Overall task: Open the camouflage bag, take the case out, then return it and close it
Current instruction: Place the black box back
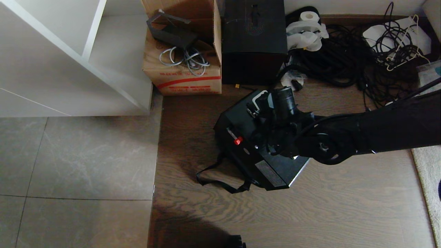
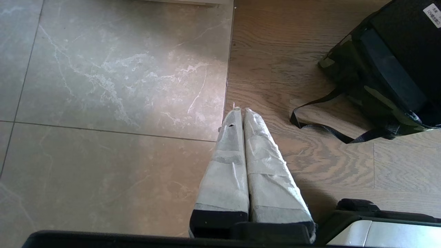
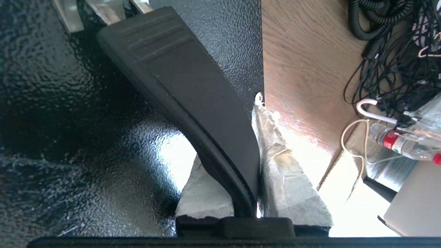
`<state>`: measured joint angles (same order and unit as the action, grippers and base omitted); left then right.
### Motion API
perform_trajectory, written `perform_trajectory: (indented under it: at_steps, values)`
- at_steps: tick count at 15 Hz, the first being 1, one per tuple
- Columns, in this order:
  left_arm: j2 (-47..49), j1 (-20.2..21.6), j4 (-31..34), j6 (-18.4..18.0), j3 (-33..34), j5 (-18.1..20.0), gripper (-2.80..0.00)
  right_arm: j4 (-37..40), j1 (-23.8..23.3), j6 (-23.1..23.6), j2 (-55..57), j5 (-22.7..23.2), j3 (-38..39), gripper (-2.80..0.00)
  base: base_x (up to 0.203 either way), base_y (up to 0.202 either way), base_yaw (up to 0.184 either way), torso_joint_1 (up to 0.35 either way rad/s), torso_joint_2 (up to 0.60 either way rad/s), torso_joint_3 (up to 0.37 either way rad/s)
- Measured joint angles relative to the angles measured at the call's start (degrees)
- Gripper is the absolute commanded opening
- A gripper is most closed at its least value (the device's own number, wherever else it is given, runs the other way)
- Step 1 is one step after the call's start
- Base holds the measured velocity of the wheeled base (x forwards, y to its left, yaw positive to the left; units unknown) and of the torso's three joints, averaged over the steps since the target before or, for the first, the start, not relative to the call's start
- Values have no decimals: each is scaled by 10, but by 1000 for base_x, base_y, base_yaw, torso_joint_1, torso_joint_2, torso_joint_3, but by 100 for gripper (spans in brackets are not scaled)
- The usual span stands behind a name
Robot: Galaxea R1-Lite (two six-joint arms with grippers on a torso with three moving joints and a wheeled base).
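Observation:
The black case point(image 1: 251, 151) stands tilted on the wood floor, with a red latch point(image 1: 237, 140) on its side. My right gripper point(image 1: 267, 110) reaches in from the right and is shut on the case's black top handle point(image 3: 193, 86). One taped finger point(image 3: 286, 172) shows on each side of the handle. In the left wrist view the camouflage bag point(image 2: 365, 93) wraps the lower part of the case point(image 2: 403, 51), and its black strap point(image 2: 320, 128) trails on the floor. My left gripper point(image 2: 240, 112) is parked, shut and empty, over the seam between tile and wood.
Behind the case stand a taller black box point(image 1: 255, 41) and a cardboard box point(image 1: 182, 69) with cables. Tangled black cables point(image 1: 344, 62) and a paper roll point(image 1: 306, 31) lie at the back right. A white shelf unit point(image 1: 69, 62) fills the left, and a rug point(image 1: 427, 179) edges the right.

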<state>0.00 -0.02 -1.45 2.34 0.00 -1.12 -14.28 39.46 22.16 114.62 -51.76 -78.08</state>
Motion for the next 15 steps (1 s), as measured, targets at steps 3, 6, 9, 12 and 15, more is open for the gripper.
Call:
perform_trajectory:
  at_steps: [3, 6, 9, 12, 15]
  values:
    - [0, 0, 0, 0, 0, 0, -280, -2, -14, 0, 3, 1, 0, -280, 0, 0, 0, 0, 0, 0]
    - [0, 0, 0, 0, 0, 0, -280, -2, -25, 2, 4, 2, 1, -280, 0, 0, 0, 0, 0, 0]
    - [0, 0, 0, 0, 0, 0, -280, -2, -30, 3, 6, 3, -11, -280, 0, 0, 0, 0, 0, 0]
    - [0, 0, 0, 0, 0, 0, -280, -4, -31, 0, 5, 3, -5, -280, 0, 0, 0, 0, 0, 0]
    - [0, 0, 0, 0, 0, 0, -280, -1, -33, 1, 4, 4, 3, -280, 0, 0, 0, 0, 0, 0]
